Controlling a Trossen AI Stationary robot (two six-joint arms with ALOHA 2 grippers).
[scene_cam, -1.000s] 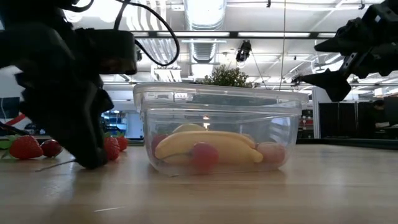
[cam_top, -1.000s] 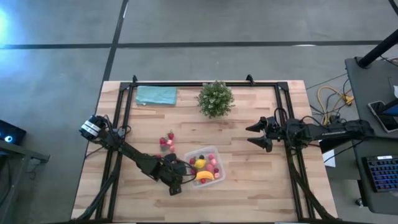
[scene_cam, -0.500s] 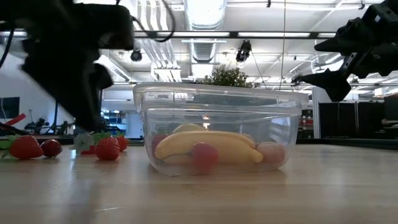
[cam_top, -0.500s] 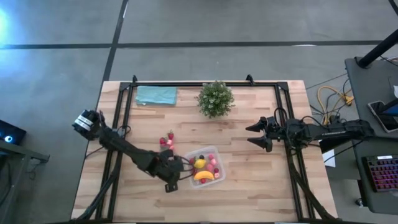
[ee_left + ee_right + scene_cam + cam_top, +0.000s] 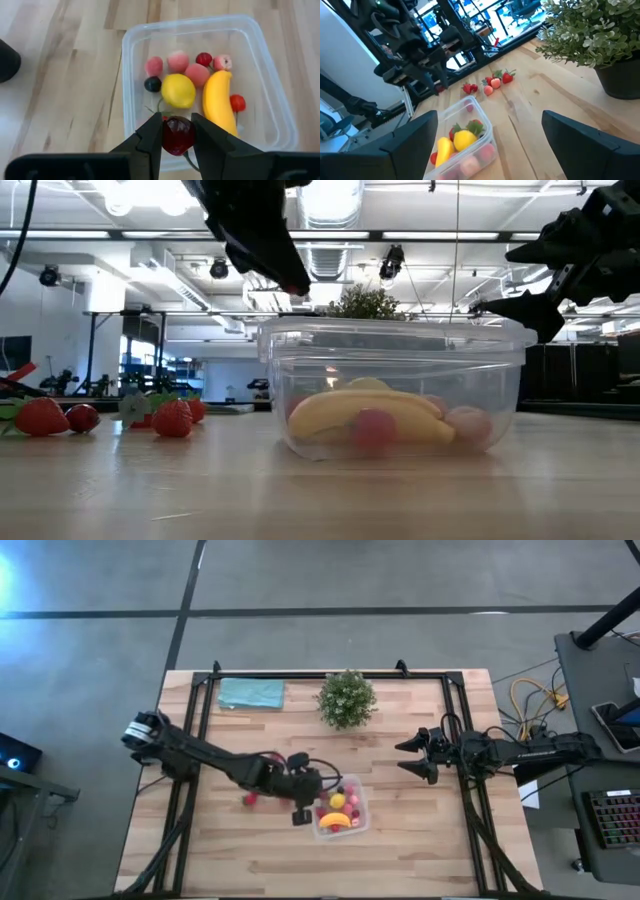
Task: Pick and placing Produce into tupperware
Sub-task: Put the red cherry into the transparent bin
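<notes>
The left gripper [image 5: 178, 136] hangs above the left rim of the small clear, rounded-square plastic tupperware [image 5: 268, 90], its two dark fingers [image 5: 151, 142] clamped on a small dark-red berry-like toy fruit [image 5: 178, 135]. The step in hand looks like the carry-and-drop of one more piece of produce. The container sits near the table's middle, toward the near edge, and already holds a round yellow lemon [image 5: 177, 90], a yellow-orange banana [image 5: 219, 101], several pink pieces and a small dark one. A few red strawberry-like pieces [image 5: 172, 416] remain loose on the wooden table [image 5: 420, 830], left of the container.

The next move probably calls for a short advance so the fruit clears the rim, then a parting of the fingers over a free patch inside.

A second earlier, the left arm was down at table level left of the container; it now stands raised over the rim with the fruit. The container itself has slid a little to the right. The right gripper [image 5: 412, 756] waits above the table's right side, fingers spread wide and holding nothing, where it was before.
</notes>
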